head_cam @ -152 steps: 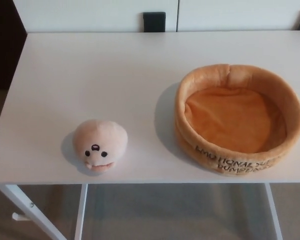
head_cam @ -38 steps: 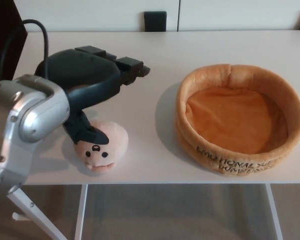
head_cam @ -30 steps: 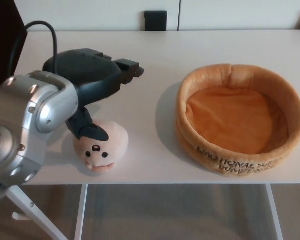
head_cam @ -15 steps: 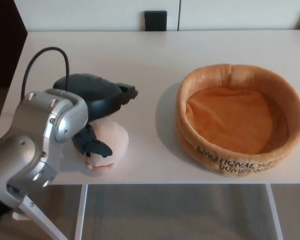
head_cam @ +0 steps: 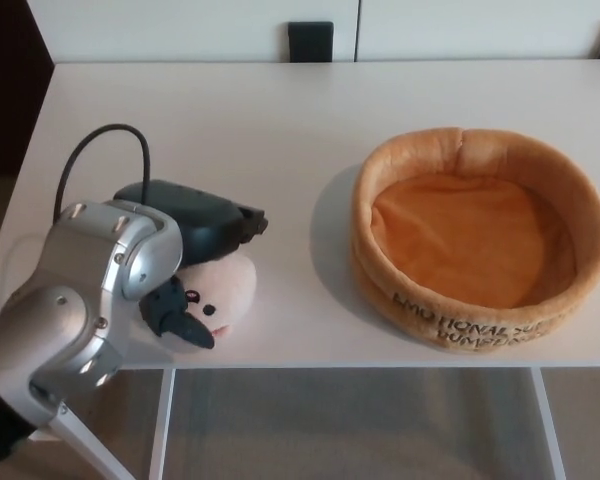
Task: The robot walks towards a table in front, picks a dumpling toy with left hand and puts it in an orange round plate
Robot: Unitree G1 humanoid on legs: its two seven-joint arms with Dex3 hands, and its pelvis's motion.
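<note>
At the near left edge of the white bench [head_cam: 310,110] the robot's silver forearm comes up from the lower left corner, ending in the left hand [head_cam: 195,250] — black, with its palm lying over the top and far side of the small peach-coloured plush dumpling toy [head_cam: 220,292]. One dark digit hooks down across the toy's near left face, and the blunt fingers [head_cam: 248,222] reach past it on the far side. The hand is about the toy, touching it above and on the left, though whether it is closed on it cannot be told. The toy rests on the bench top close to the near edge; it is round and soft, pale pink-beige, with a small black dot eye and a tiny dark mouth showing just right of the digit. A black cable [head_cam: 100,160] loops up from the wrist over the bench.

Well apart to the right sits the orange round plush plate [head_cam: 477,238] — a soft, thick-walled ring with a deeper orange floor and black lettering along its near wall, nothing in it. The right hand is out of sight.
</note>
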